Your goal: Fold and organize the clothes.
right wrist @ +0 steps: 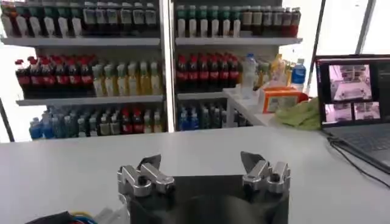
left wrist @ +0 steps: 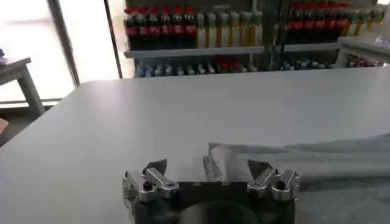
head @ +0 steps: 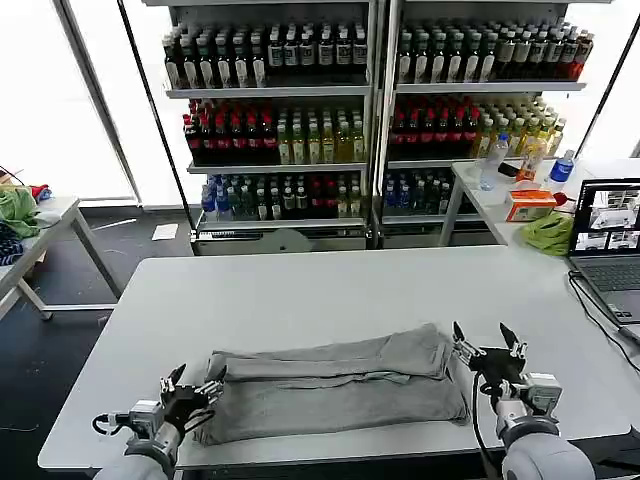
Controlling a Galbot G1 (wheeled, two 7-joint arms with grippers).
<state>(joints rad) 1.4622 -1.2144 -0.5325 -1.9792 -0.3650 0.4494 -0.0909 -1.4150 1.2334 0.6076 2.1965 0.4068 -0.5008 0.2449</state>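
Side table: far left in the head view, a small table [head: 62, 212] holds a heap of green and blue cloth [head: 17, 215].
Left gripper: the left gripper [head: 190, 384] sits low at the near left of the big table, right by the left end of the shirt. Its fingers are spread apart and hold nothing. In the left wrist view the left gripper [left wrist: 210, 169] has its two fingers wide apart, with the fold of the grey cloth between them.
Shirt: the grey shirt [head: 335, 385] lies folded into a long flat strip on the near part of the white table [head: 330, 285], between the two grippers. Its edge [left wrist: 304, 155] shows in the left wrist view.
Shelves: behind the table stand shelves of bottles [head: 370, 100].
Right gripper: the right gripper [head: 487, 340] is up just beside the right end of the shirt. Its fingers are spread wide and hold nothing. The right wrist view shows the right gripper [right wrist: 201, 163] open too.
Laptop: an open laptop [head: 610, 245] sits at the far right of the table.
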